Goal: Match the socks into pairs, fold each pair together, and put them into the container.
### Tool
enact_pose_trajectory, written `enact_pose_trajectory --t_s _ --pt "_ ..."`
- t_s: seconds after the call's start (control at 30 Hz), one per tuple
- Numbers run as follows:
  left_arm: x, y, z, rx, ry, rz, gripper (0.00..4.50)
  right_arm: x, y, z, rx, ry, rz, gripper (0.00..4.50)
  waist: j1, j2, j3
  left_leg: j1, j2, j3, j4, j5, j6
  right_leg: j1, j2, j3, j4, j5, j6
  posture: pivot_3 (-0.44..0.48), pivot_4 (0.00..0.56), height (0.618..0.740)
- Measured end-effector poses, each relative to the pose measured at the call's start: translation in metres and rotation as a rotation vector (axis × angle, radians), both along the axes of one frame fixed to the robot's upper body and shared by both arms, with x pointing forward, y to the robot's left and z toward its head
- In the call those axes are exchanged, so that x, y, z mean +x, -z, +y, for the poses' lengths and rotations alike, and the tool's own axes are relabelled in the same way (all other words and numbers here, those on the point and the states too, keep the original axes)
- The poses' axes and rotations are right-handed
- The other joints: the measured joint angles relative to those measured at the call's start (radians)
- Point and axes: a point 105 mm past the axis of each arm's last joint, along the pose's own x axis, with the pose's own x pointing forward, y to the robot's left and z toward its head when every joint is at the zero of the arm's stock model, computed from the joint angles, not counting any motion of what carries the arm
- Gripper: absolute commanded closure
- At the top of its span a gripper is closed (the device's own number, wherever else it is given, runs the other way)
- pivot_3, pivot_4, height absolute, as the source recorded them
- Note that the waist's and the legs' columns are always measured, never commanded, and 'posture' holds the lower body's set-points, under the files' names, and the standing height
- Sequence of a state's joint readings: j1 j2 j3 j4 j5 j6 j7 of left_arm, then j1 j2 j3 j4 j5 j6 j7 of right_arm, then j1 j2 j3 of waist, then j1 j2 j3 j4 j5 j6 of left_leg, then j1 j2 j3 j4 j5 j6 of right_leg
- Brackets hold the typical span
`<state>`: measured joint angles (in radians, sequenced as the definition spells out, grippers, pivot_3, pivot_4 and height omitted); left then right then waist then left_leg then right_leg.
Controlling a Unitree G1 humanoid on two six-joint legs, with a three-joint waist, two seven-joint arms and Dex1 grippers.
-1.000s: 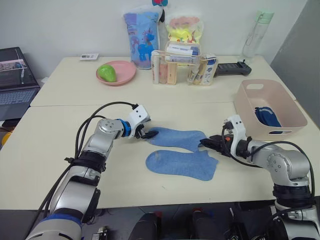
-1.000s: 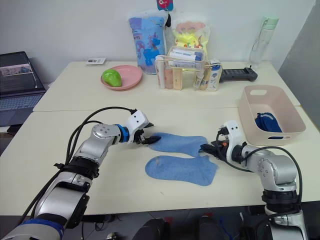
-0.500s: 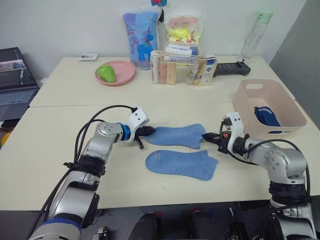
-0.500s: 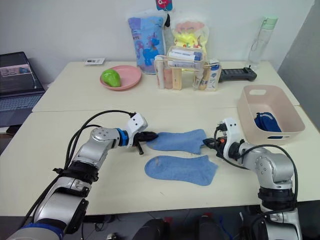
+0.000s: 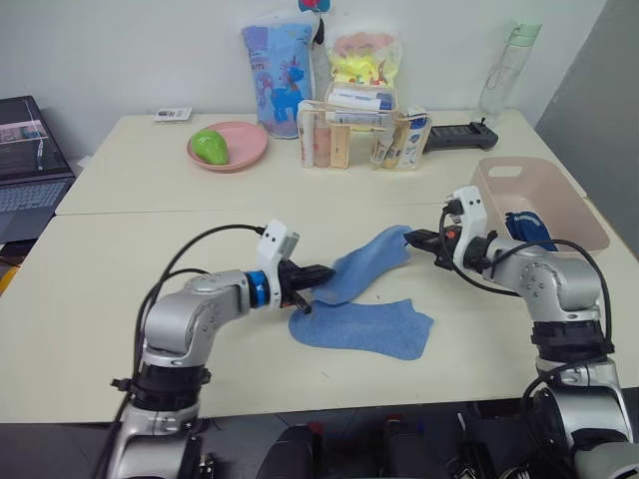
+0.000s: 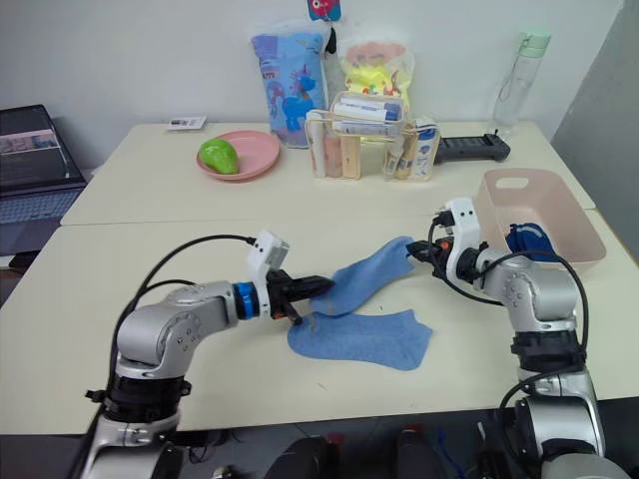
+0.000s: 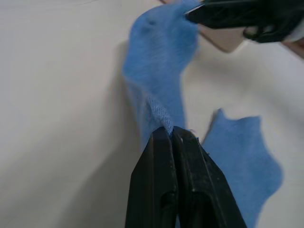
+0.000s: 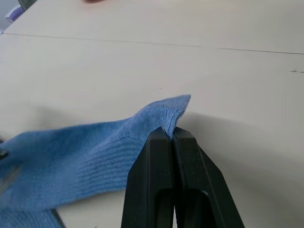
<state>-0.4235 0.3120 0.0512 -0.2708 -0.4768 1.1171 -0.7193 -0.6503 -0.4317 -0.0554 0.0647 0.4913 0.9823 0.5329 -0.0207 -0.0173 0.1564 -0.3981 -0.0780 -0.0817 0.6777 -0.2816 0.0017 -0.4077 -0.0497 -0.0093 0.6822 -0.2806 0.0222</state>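
Left eye view, near to far: one light blue sock [image 5: 361,326] lies flat on the counter [image 5: 120,329] at the near middle, toe end toward the left. Just above and behind it a second light blue sock [image 5: 361,266] hangs stretched between the two hands, clear of the counter along most of its span, its lower end overlapping the flat sock's left edge. Left hand [image 5: 312,295] has its fingers pressed together, pinching the low left end of that sock; forearm lies nearly level, pointing right, elbow tucked near. Right hand [image 5: 413,239] likewise pinches the cuff end, held higher and farther; right forearm reaches in from the right, wrist turned leftward. Right wrist view confirms the ribbed cuff [image 8: 166,114] nipped between shut fingertips. Judgement: sock is held taut at both ends so it can be carried over and laid squarely on its mate, matching the pair before folding; the tilt suggests the left end is set to land first. Farther right, the pale pink container [image 5: 544,195] sits at the counter's edge with something dark blue [image 5: 524,226] inside, probably a finished navy pair. Far side: pink plate [image 5: 228,147] with a green object [image 5: 208,145], bags, an organiser of tubes, a bottle.
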Motion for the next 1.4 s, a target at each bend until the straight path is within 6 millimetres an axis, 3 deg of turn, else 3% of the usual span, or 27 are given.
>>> enact_pose_trajectory --t_s 0.13,0.33,0.37,0.4,0.5,0.7,0.77,0.83,0.9,1.0,1.13,1.27,1.4 --pt "-0.014 -0.001 -0.008 -0.044 -0.014 0.072 4.49 0.011 0.001 0.009 -0.023 -0.031 -0.008 4.50 -0.006 0.000 0.000 0.000 0.000 0.001 0.000 0.000 0.000 0.000 0.000 0.000 0.000 0.000 0.000 0.000 0.150 0.740" --pt "-0.023 0.017 -0.001 -0.053 -0.082 0.177 4.49 0.015 0.007 0.029 -0.044 -0.103 -0.013 4.50 -0.006 0.000 0.000 0.000 0.000 0.000 0.000 0.000 0.000 0.000 0.000 0.000 0.000 0.000 0.000 0.000 0.150 0.740" --pt "-0.022 0.015 0.001 -0.063 -0.089 0.176 4.50 0.015 0.008 0.033 -0.045 -0.118 -0.015 4.05 -0.005 0.000 0.000 0.000 0.000 0.000 0.000 0.000 0.000 0.000 0.000 0.000 0.000 0.000 0.000 0.000 0.150 0.740" --pt "-0.022 0.014 0.004 -0.072 -0.096 0.174 4.50 0.015 0.008 0.036 -0.047 -0.131 -0.025 3.90 -0.005 0.000 0.000 0.000 0.000 0.000 0.000 0.000 0.000 0.000 0.000 0.000 0.000 0.000 0.000 0.000 0.150 0.740" --pt "-0.025 0.013 0.009 -0.066 -0.087 0.181 3.87 0.016 0.006 0.037 -0.059 -0.141 -0.055 2.90 -0.005 0.000 0.000 0.000 0.000 0.000 0.000 0.000 0.000 0.000 0.000 0.000 -0.001 0.000 0.000 0.000 0.150 0.740" --pt "-0.030 0.007 0.029 -0.021 -0.056 0.147 1.97 0.009 -0.012 0.033 -0.099 -0.165 -0.181 0.75 -0.004 0.000 0.000 0.000 0.000 0.000 0.000 0.000 -0.001 0.000 0.000 0.000 -0.001 0.000 0.000 0.000 0.150 0.740" --pt "-0.025 -0.001 0.040 -0.004 -0.045 0.104 1.35 -0.004 -0.017 0.031 -0.121 -0.208 -0.226 0.72 0.000 0.000 0.000 0.000 0.000 -0.001 -0.001 0.000 -0.001 0.000 0.000 0.000 -0.001 0.000 0.000 0.000 0.150 0.740" --pt "-0.007 -0.014 0.058 0.044 -0.059 0.012 1.35 -0.027 -0.018 0.029 -0.180 -0.316 -0.267 0.72 0.007 0.001 0.000 0.000 0.000 -0.001 -0.001 0.000 -0.001 0.000 0.000 -0.001 -0.002 0.000 0.000 0.000 0.150 0.740" --pt "0.011 -0.024 0.062 0.078 -0.046 -0.084 1.35 -0.049 -0.010 0.035 -0.239 -0.443 -0.282 0.72 0.014 0.001 0.000 0.002 0.000 0.000 -0.001 0.000 0.000 0.002 0.000 0.000 -0.002 0.000 0.000 0.000 0.150 0.740" --pt "0.037 -0.018 0.048 0.133 0.008 -0.159 1.35 -0.073 0.008 0.052 -0.289 -0.604 -0.279 0.72 0.019 0.000 0.000 0.002 0.000 0.000 0.000 0.000 0.000 0.002 0.000 0.000 -0.002 0.000 0.000 0.000 0.150 0.740" --pt "0.072 -0.004 0.022 0.202 0.044 -0.239 1.35 -0.088 0.030 0.067 -0.382 -0.751 -0.309 0.72 0.022 0.000 0.001 0.000 -0.001 0.000 0.000 0.000 0.000 0.001 0.000 -0.001 -0.002 0.000 0.000 0.000 0.150 0.740" --pt "0.097 0.001 -0.014 0.255 0.099 -0.329 1.35 -0.089 0.047 0.083 -0.439 -0.829 -0.349 0.72 0.020 -0.001 0.001 -0.001 -0.001 0.000 0.001 0.000 -0.001 0.000 0.000 -0.001 -0.002 0.000 0.000 0.000 0.150 0.740" --pt "0.103 0.009 -0.043 0.293 0.173 -0.368 1.35 -0.087 0.055 0.096 -0.447 -0.867 -0.372 0.72 0.016 -0.001 0.001 -0.001 -0.001 0.000 0.000 0.000 -0.001 -0.001 0.000 -0.001 -0.001 0.000 0.000 0.000 0.150 0.740"
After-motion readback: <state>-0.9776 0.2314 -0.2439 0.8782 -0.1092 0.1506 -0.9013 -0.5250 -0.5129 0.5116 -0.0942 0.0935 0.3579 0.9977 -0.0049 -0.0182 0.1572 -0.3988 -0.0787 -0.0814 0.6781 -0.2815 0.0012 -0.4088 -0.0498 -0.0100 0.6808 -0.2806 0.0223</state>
